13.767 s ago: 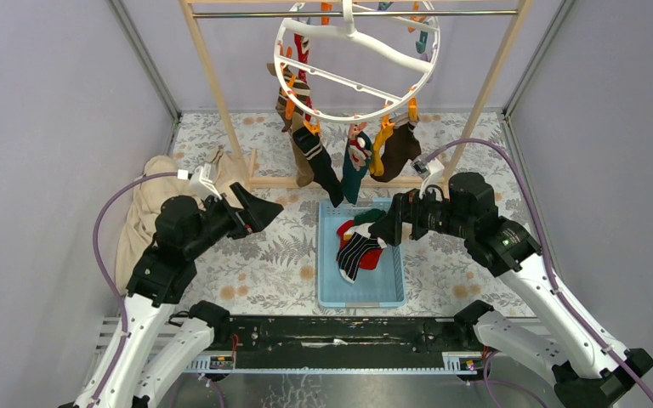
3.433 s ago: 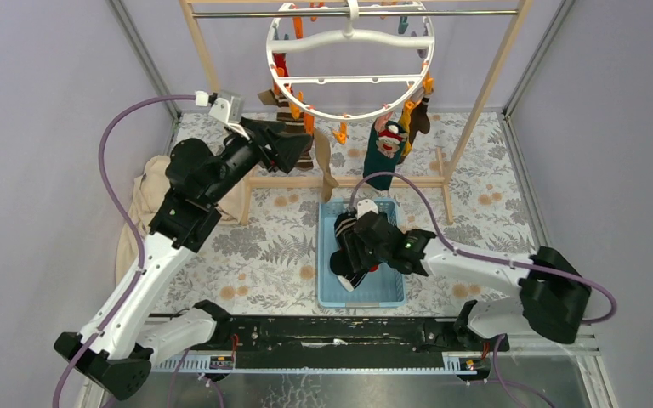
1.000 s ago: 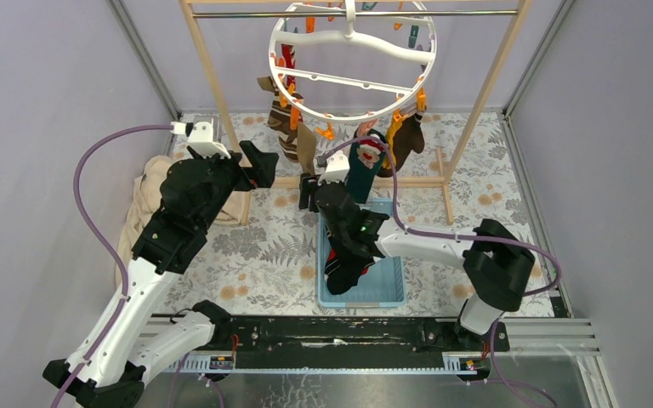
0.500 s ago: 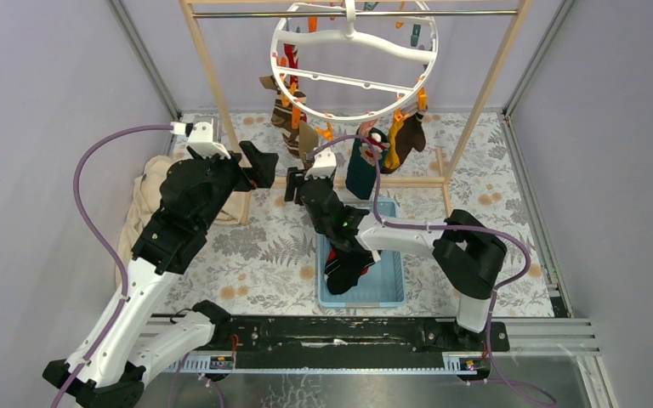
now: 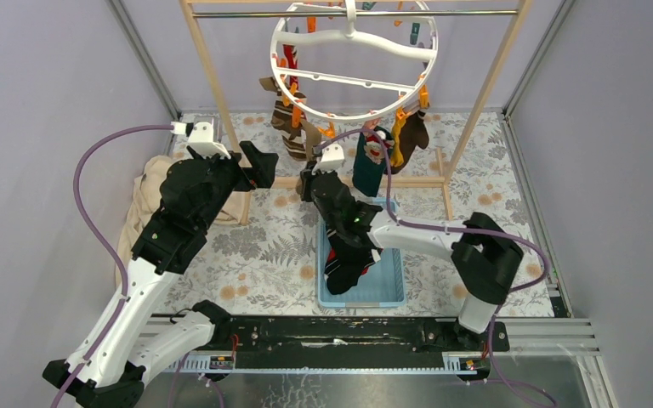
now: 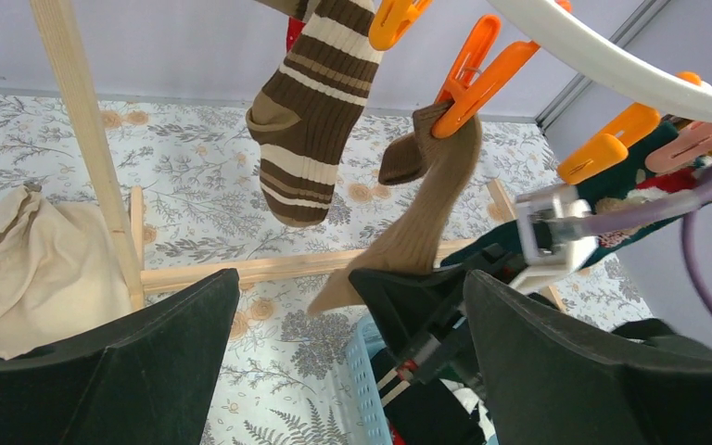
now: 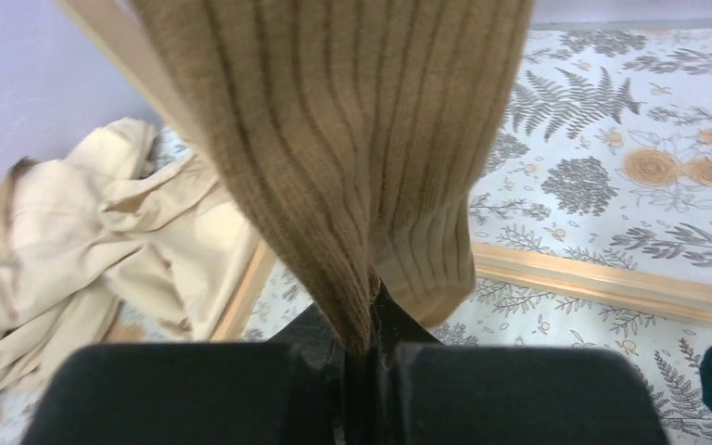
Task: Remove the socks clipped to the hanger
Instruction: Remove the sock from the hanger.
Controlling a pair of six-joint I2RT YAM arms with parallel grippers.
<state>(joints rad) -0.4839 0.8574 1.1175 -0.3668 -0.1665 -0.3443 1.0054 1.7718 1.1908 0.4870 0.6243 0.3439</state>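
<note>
The white ring hanger (image 5: 353,64) hangs from the rack's top bar with orange clips (image 6: 482,69) around it. A tan ribbed sock (image 6: 431,199) hangs from one clip, and my right gripper (image 7: 371,324) is shut on its lower end (image 7: 352,139). From above, the right gripper (image 5: 310,176) is under the ring's near left side. A brown striped sock (image 6: 311,120) hangs left of the tan one. A teal sock with red pattern (image 5: 368,166) and a dark brown sock (image 5: 412,132) hang on the right. My left gripper (image 6: 350,278) is open and holds nothing, just left of the tan sock.
A light blue basket (image 5: 395,280) holding dropped socks sits on the floral mat under the right arm. The wooden rack's left post (image 5: 212,81) and base bar (image 5: 417,181) frame the hanger. A beige cloth (image 5: 140,208) lies at the left, beside the left arm.
My right gripper has gone from open to shut on the tan sock's lower end, having shifted left. The left arm has risen a little.
</note>
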